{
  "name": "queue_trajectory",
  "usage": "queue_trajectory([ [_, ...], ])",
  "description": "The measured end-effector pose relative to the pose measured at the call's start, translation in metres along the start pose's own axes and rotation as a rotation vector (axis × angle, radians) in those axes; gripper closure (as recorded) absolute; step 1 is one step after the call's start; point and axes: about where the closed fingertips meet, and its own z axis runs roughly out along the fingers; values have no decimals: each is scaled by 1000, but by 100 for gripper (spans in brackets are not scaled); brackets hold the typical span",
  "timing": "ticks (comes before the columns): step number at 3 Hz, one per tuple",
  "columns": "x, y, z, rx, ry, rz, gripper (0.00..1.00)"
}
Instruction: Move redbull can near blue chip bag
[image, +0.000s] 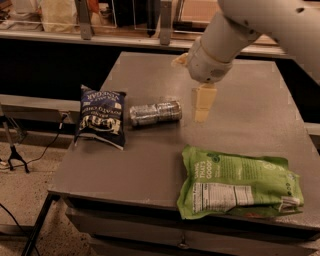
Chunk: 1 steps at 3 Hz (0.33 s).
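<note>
We see the redbull can (155, 113) lying on its side on the bench (150, 165), lengthwise toward the blue chip bag (101, 117). Its left end is just beside the bag's right edge, though we cannot tell whether the two touch. The gripper (202, 107) hangs from the white arm (225, 40) just off the can's right end, pointing down over the bench and apart from the can. It holds nothing that we can make out, and its jaws are spread wide. A larger green bag (237, 182) lies near the front right corner, well away from both task items.

We judge the placing itself to be as good as done, since the can already sits close to the blue bag. The step in hand looks like the retreat. The next move calls for lifting the gripper up and away without brushing the can. Lying on its side, it would probably roll at a light nudge and could drift from the bag.
</note>
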Motion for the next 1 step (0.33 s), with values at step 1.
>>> queue_trajectory([
  [1, 4, 2, -4, 6, -8, 10, 0],
])
